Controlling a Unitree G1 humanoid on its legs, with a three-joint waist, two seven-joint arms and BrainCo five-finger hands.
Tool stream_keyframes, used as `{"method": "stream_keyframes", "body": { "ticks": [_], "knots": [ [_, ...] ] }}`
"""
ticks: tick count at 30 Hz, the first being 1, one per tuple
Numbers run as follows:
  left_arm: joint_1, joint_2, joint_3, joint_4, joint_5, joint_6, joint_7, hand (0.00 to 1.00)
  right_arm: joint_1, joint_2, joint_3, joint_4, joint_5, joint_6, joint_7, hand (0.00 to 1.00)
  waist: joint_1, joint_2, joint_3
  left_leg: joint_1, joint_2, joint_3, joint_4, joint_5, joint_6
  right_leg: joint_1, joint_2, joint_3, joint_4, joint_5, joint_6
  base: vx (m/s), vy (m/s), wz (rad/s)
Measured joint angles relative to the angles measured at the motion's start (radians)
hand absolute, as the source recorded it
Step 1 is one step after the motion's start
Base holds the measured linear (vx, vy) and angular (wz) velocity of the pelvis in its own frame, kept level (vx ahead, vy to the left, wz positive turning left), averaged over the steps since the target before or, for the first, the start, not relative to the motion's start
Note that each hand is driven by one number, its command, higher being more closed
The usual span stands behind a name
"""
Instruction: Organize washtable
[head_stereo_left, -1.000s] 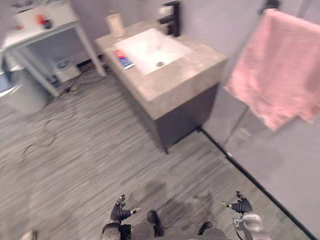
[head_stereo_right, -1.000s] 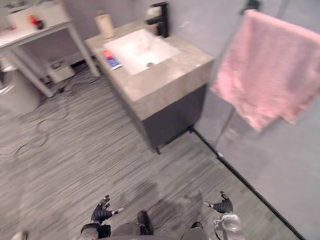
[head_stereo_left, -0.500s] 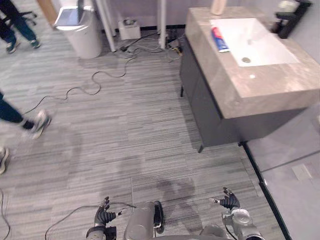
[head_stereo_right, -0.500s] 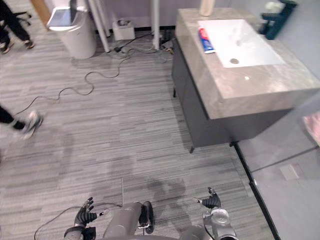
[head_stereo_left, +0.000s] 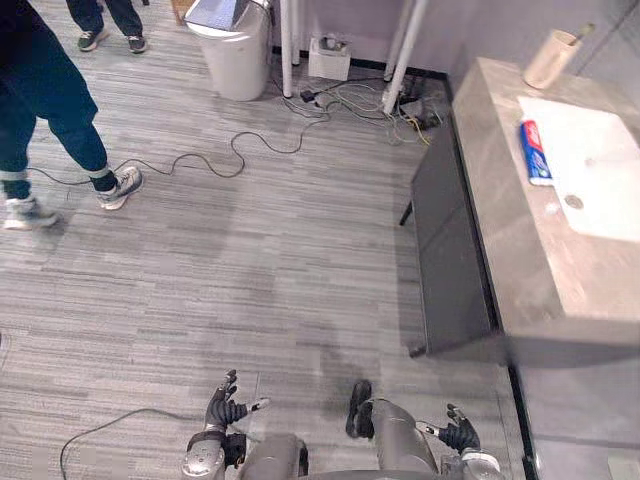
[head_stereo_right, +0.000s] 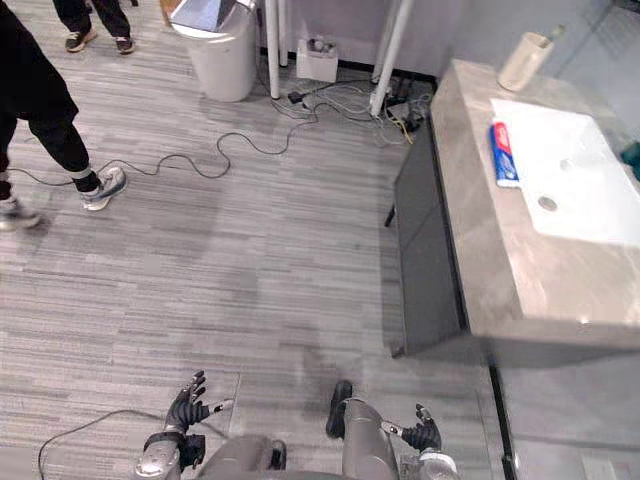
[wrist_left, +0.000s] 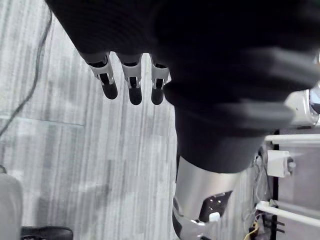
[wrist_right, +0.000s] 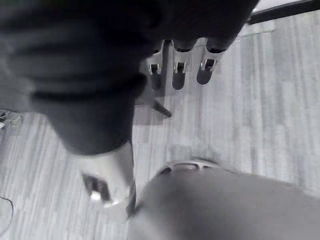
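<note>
The washtable (head_stereo_left: 500, 250) is a grey stone counter on a dark cabinet at the right, with a white sink (head_stereo_left: 600, 170) set in it. A red and blue toothpaste tube (head_stereo_left: 535, 165) lies on the counter beside the sink. A beige cup (head_stereo_left: 552, 58) stands at the counter's far end. My left hand (head_stereo_left: 228, 408) hangs low over the floor, fingers spread and empty; its fingers (wrist_left: 130, 87) are straight in the left wrist view. My right hand (head_stereo_left: 458, 434) hangs low too, open and empty, with straight fingers (wrist_right: 178, 70). Both hands are far from the washtable.
A person's legs (head_stereo_left: 50, 110) cross the floor at the left, and another person's shoes (head_stereo_left: 110, 35) show at the top. A white bin (head_stereo_left: 235, 50), white table legs (head_stereo_left: 405, 45), a small white box (head_stereo_left: 328, 58) and floor cables (head_stereo_left: 240, 160) lie beyond.
The camera has swung, so the washtable now sits at the right edge. A person has walked further in at the left. Both hands still hang open.
</note>
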Motion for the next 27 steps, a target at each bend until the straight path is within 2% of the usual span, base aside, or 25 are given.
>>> {"method": "stream_keyframes", "body": {
  "ticks": [1, 2, 3, 5, 6, 7, 8, 9, 10, 11, 12, 13, 14, 15, 17, 18, 19, 20, 21, 22, 23, 25, 26, 27],
  "knots": [
    [0.005, -0.009, -0.003, -0.003, 0.000, -0.007, -0.001, 0.00, 0.003, 0.006, -0.001, -0.004, 0.006, -0.001, -0.001, 0.00, 0.003, 0.016, -0.010, -0.009, 0.032, 0.022, 0.039, -0.008, 0.001, 0.050, 0.011, 0.001, -0.079, -0.015, 0.020, 0.58, -0.045, -0.55],
    [0.003, -0.014, 0.002, -0.002, 0.000, -0.010, 0.000, 0.00, 0.011, 0.013, -0.003, -0.005, 0.011, 0.004, -0.003, 0.00, 0.015, 0.041, -0.021, -0.011, 0.086, 0.069, 0.068, -0.075, 0.016, 0.153, 0.048, 0.016, -0.191, -0.058, 0.037, 0.51, 0.077, -0.67],
    [-0.020, -0.006, 0.008, -0.003, 0.000, -0.009, 0.000, 0.00, -0.030, 0.022, -0.015, -0.006, 0.016, 0.005, -0.004, 0.00, 0.006, 0.052, -0.011, -0.074, 0.110, 0.086, 0.061, -0.158, 0.028, 0.175, 0.057, 0.060, -0.209, -0.064, 0.030, 0.54, 0.106, -0.60],
    [-0.049, 0.006, 0.010, -0.003, 0.000, -0.010, 0.001, 0.00, -0.056, 0.042, -0.025, 0.004, 0.016, 0.006, -0.007, 0.00, 0.009, 0.024, 0.005, -0.148, 0.086, 0.095, 0.037, -0.185, 0.055, 0.208, 0.017, 0.083, -0.248, -0.064, 0.031, 0.35, 0.132, -0.17],
    [-0.058, 0.014, 0.014, 0.000, 0.000, -0.015, 0.002, 0.00, -0.093, 0.056, -0.038, 0.033, 0.016, 0.006, -0.007, 0.00, 0.015, -0.031, 0.032, -0.221, 0.054, 0.105, -0.080, -0.180, 0.047, 0.245, -0.043, 0.094, -0.280, -0.061, 0.035, 0.36, 0.153, -0.11],
    [-0.054, 0.013, 0.013, 0.006, 0.000, -0.014, 0.002, 0.00, -0.104, 0.055, -0.040, 0.044, 0.016, 0.005, -0.007, 0.00, 0.020, -0.036, 0.034, -0.236, 0.050, 0.091, -0.160, -0.165, 0.024, 0.257, -0.055, 0.101, -0.287, -0.061, 0.036, 0.42, 0.244, -0.39],
    [-0.044, 0.006, 0.013, 0.011, 0.000, -0.013, 0.002, 0.00, -0.124, 0.053, -0.046, 0.060, 0.016, 0.005, -0.009, 0.00, 0.040, -0.018, 0.031, -0.243, 0.048, 0.015, -0.389, -0.074, -0.016, 0.282, -0.059, 0.125, -0.306, -0.066, 0.066, 0.27, 0.242, -0.60],
    [-0.035, 0.000, 0.014, 0.014, -0.001, -0.012, 0.002, 0.00, -0.126, 0.048, -0.052, 0.057, 0.016, 0.004, -0.009, 0.00, 0.051, -0.007, 0.030, -0.233, 0.064, -0.013, -0.498, 0.047, -0.016, 0.294, -0.057, 0.135, -0.312, -0.070, 0.107, 0.38, 0.352, -0.81],
    [-0.039, -0.010, 0.022, 0.045, -0.003, -0.008, 0.005, 0.00, -0.129, 0.056, -0.060, 0.057, 0.016, 0.005, -0.012, 0.00, 0.071, -0.020, 0.030, -0.192, 0.047, 0.031, -0.520, 0.169, 0.060, 0.321, -0.081, 0.156, -0.337, -0.078, 0.152, 0.39, 0.339, -0.53],
    [-0.047, -0.012, 0.041, 0.042, -0.008, -0.007, 0.015, 0.00, -0.128, 0.066, -0.054, 0.041, 0.016, 0.004, -0.011, 0.00, 0.069, -0.025, 0.025, -0.197, 0.037, 0.032, -0.501, 0.161, 0.067, 0.329, -0.088, 0.151, -0.360, -0.057, 0.166, 0.43, 0.348, -0.46],
    [-0.049, -0.006, 0.051, 0.030, -0.009, -0.012, 0.023, 0.00, -0.127, 0.079, -0.052, 0.019, 0.015, 0.002, -0.009, 0.00, 0.074, -0.025, 0.025, -0.205, 0.041, 0.034, -0.432, 0.127, 0.082, 0.345, -0.084, 0.151, -0.382, -0.014, 0.177, 0.36, 0.265, -0.46],
    [-0.046, 0.002, 0.051, 0.030, -0.008, -0.012, 0.023, 0.00, -0.127, 0.086, -0.051, 0.005, 0.013, 0.000, -0.008, 0.00, 0.076, -0.025, 0.024, -0.191, 0.043, 0.043, -0.371, 0.094, 0.113, 0.368, -0.089, 0.162, -0.381, 0.001, 0.176, 0.26, 0.191, -0.62],
    [-0.046, 0.004, 0.050, 0.030, -0.008, -0.012, 0.023, 0.00, -0.125, 0.088, -0.052, 0.001, 0.012, 0.000, -0.008, 0.00, 0.081, -0.025, 0.024, -0.178, 0.045, 0.055, -0.351, 0.081, 0.120, 0.376, -0.094, 0.175, -0.375, 0.007, 0.178, 0.23, 0.187, -0.87],
    [-0.043, 0.003, 0.046, 0.024, -0.007, -0.012, 0.023, 0.00, -0.115, 0.088, -0.052, -0.010, 0.006, 0.000, -0.008, 0.00, 0.096, -0.020, 0.019, -0.149, 0.056, 0.087, -0.318, 0.039, 0.124, 0.377, -0.098, 0.206, -0.341, 0.020, 0.188, 0.20, 0.212, -0.99],
    [-0.038, 0.003, 0.039, 0.024, -0.006, -0.012, 0.022, 0.00, -0.094, 0.089, -0.053, -0.026, 0.003, -0.001, -0.007, 0.00, 0.094, 0.004, 0.002, -0.085, 0.068, 0.095, -0.342, -0.063, 0.111, 0.325, -0.096, 0.238, -0.197, 0.010, 0.207, 0.17, 0.208, -0.93],
    [-0.044, 0.008, 0.026, 0.030, -0.006, -0.012, 0.021, 0.00, -0.078, 0.097, -0.050, -0.029, -0.001, 0.003, -0.004, 0.00, 0.093, -0.010, 0.004, -0.047, 0.057, 0.125, -0.359, -0.092, 0.113, 0.247, -0.122, 0.254, -0.028, 0.005, 0.221, 0.11, 0.129, -0.60],
    [-0.043, 0.014, 0.023, 0.032, -0.006, -0.011, 0.021, 0.00, -0.064, 0.101, -0.050, -0.029, -0.004, 0.004, -0.001, 0.00, 0.091, -0.017, 0.004, -0.021, 0.052, 0.143, -0.368, -0.105, 0.114, 0.206, -0.135, 0.261, 0.056, 0.021, 0.230, 0.14, 0.115, -0.64],
    [-0.041, 0.016, 0.003, 0.039, -0.006, -0.010, 0.021, 0.00, -0.035, 0.107, -0.050, -0.029, -0.004, 0.008, 0.001, 0.00, 0.084, -0.018, 0.002, 0.029, 0.047, 0.156, -0.373, -0.132, 0.109, 0.156, -0.146, 0.260, 0.195, 0.024, 0.230, 0.15, 0.057, -0.43],
    [-0.032, 0.017, -0.005, 0.041, -0.006, -0.009, 0.021, 0.00, -0.004, 0.112, -0.049, -0.029, -0.004, 0.011, 0.001, 0.00, 0.071, -0.015, 0.004, 0.065, 0.047, 0.166, -0.380, -0.154, 0.114, 0.129, -0.141, 0.253, 0.270, 0.000, 0.223, 0.23, 0.026, -0.46],
    [-0.012, 0.026, -0.004, 0.043, -0.006, -0.010, 0.021, 0.00, 0.034, 0.118, -0.035, -0.028, -0.005, 0.017, 0.002, 0.00, 0.057, -0.031, -0.010, 0.123, 0.047, 0.189, -0.410, -0.169, 0.108, 0.082, -0.124, 0.222, 0.328, -0.054, 0.196, 0.24, -0.022, -0.34],
    [-0.007, 0.029, -0.004, 0.044, -0.006, -0.010, 0.021, 0.00, 0.043, 0.119, -0.032, -0.027, -0.005, 0.019, 0.002, 0.00, 0.052, -0.037, -0.014, 0.136, 0.047, 0.199, -0.426, -0.171, 0.104, 0.060, -0.116, 0.193, 0.327, -0.073, 0.191, 0.25, -0.059, -0.42],
    [-0.004, 0.028, 0.002, 0.068, -0.006, -0.011, 0.020, 0.00, 0.031, 0.112, -0.030, 0.012, -0.006, 0.019, 0.002, 0.00, 0.035, -0.041, -0.018, 0.183, 0.061, 0.240, -0.463, -0.155, 0.092, 0.025, -0.100, 0.058, 0.222, -0.092, 0.163, 0.24, -0.072, -0.47],
    [-0.004, 0.027, 0.006, 0.099, -0.006, -0.010, 0.020, 0.00, 0.009, 0.109, -0.031, 0.045, -0.006, 0.019, 0.002, 0.00, 0.031, -0.044, -0.022, 0.216, 0.065, 0.270, -0.483, -0.148, 0.080, 0.011, -0.082, -0.071, 0.065, -0.074, 0.136, 0.44, -0.104, -0.69],
    [-0.003, 0.036, 0.008, 0.121, -0.006, -0.009, 0.020, 0.00, 0.002, 0.114, -0.028, 0.076, -0.015, 0.019, 0.002, 0.00, 0.029, -0.064, -0.037, 0.219, 0.048, 0.268, -0.482, -0.147, 0.062, 0.018, -0.041, -0.127, -0.130, 0.030, 0.080, 0.48, -0.107, -0.67]
  ]
}}
